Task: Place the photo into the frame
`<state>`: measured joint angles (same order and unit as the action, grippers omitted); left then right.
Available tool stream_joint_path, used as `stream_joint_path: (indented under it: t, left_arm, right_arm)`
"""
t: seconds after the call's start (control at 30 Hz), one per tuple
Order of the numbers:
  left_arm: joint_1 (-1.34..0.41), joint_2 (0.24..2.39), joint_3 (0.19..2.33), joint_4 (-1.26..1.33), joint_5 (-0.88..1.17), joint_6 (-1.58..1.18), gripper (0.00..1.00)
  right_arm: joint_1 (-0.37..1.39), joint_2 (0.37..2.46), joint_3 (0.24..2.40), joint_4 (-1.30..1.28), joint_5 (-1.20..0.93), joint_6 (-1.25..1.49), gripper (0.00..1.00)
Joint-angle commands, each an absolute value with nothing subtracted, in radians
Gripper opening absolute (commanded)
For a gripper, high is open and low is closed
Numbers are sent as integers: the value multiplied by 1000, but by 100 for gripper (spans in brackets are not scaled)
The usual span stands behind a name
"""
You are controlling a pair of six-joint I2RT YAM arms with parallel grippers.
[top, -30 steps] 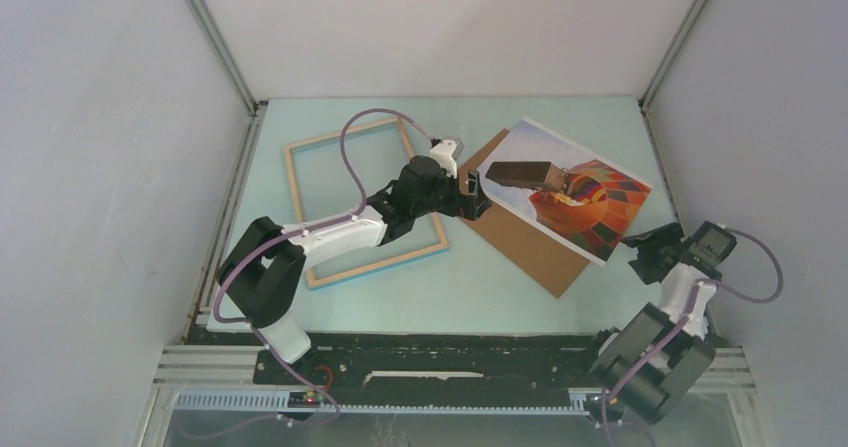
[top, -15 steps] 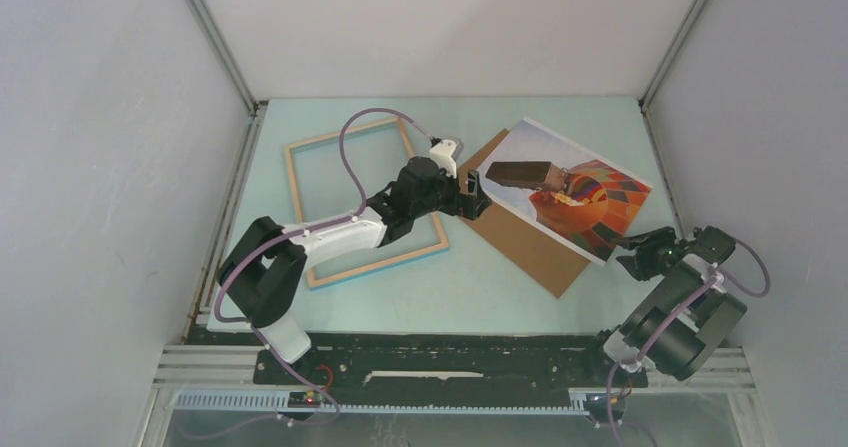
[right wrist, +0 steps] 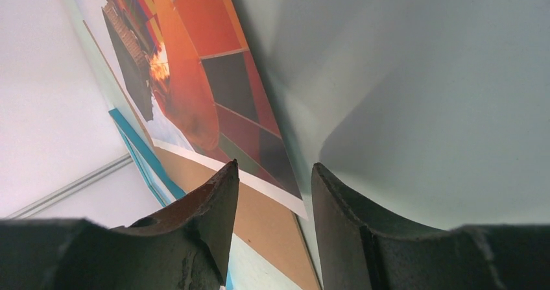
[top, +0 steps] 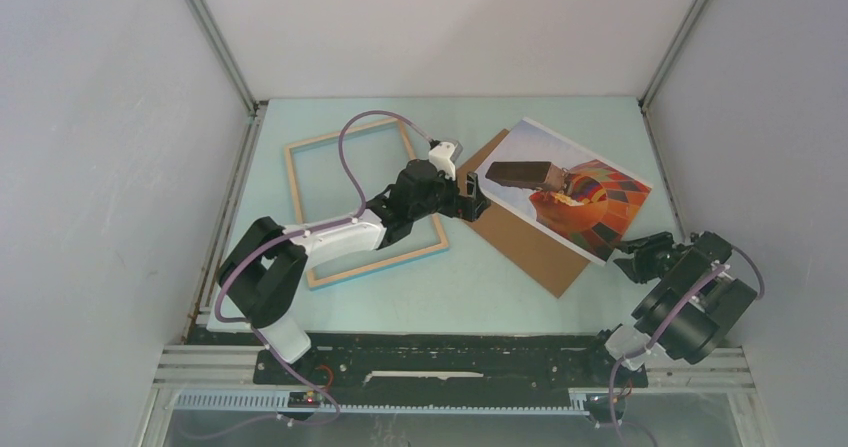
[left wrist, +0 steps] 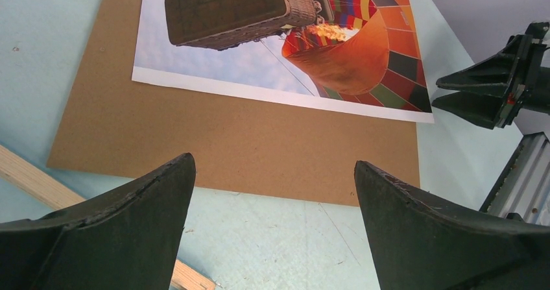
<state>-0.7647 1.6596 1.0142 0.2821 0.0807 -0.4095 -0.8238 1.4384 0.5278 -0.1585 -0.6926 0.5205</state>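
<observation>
Partly covered frame (top: 296,187); left gripper (left wrist: 274,165) wide open, right gripper (right wrist: 274,170) ajar by photo (top: 575,182).

I see the frame (top: 297,210) lying left on the table (top: 470,292), the board (top: 520,242) just right of it, and the photo (top: 585,172) on the board, overhanging its right edge.
</observation>
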Motion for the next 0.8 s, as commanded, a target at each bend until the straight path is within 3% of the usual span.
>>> stream_joint_path:
  t: [0.0, 0.77]
  left_arm:
    - [-759, 1623, 992, 331, 67, -399, 100]
    - [-755, 1637, 995, 342, 78, -405, 100]
  right_arm:
    - [-831, 1471, 507, -64, -724, 535, 53]
    - [-818, 1560, 486, 91, -823, 612, 38]
